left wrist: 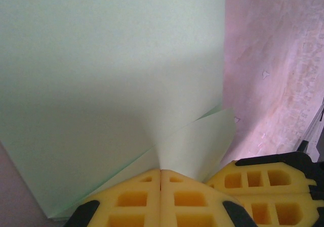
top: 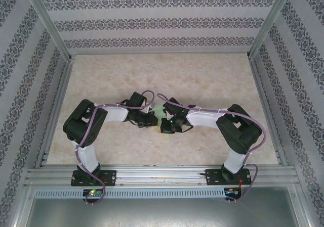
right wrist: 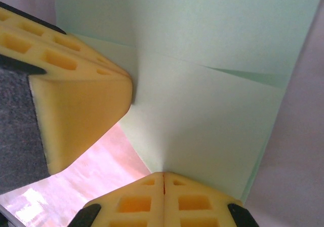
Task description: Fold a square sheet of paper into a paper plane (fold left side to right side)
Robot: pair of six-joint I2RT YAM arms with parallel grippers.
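Centre of the table (top: 202, 80): both arms bent inward, wrists meeting. The square sheet of paper (top: 161, 115), light green, sits between them and shows from above as a narrow sliver. The left gripper (left wrist: 161, 172) is at the paper's 9 o'clock, jaws pressed together, pinching the paper's edge. The right gripper (right wrist: 163, 175) is at its 3 o'clock, likewise clamped on the paper. The 2 pinch points are close. In the right wrist view the left gripper's yellow fingers (right wrist: 81, 110) sit at 9 o'clock, touching the sheet. The sheet shows 2 overlapping layers and a slanted flap edge.
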